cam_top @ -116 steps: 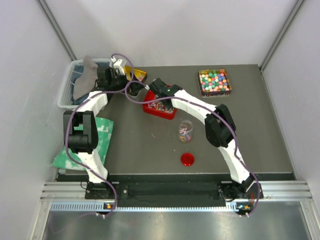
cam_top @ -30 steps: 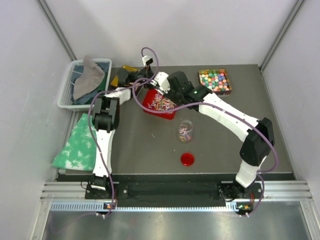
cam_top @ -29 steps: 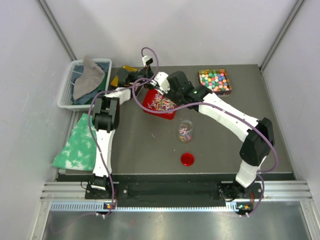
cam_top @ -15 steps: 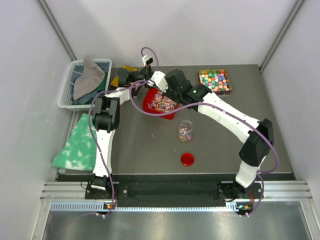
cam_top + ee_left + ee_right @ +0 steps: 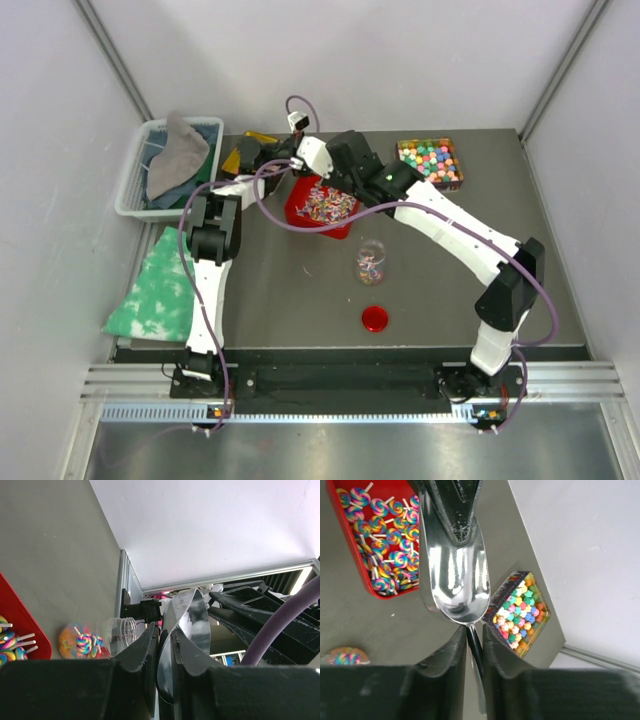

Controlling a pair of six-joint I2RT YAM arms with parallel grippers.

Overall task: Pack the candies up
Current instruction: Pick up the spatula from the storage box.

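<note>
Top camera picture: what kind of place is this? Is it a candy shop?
Probably a robot test booth, not a shop: a left arm and right arm bolted to a metal rail, plain white walls close around a grey table, and a red tray of candy.

— What do you have off the tabletop's left edge?
— A white basket (image 5: 128, 190) by its far-left corner with a grey cloth (image 5: 175, 155) heaped inside; a green-and-white cloth (image 5: 150, 290) lies nearer you
— And over the tabletop itself?
— A red round lid (image 5: 375, 319) lies by its near edge; a metal scoop (image 5: 455, 575) is up above the far part
</note>
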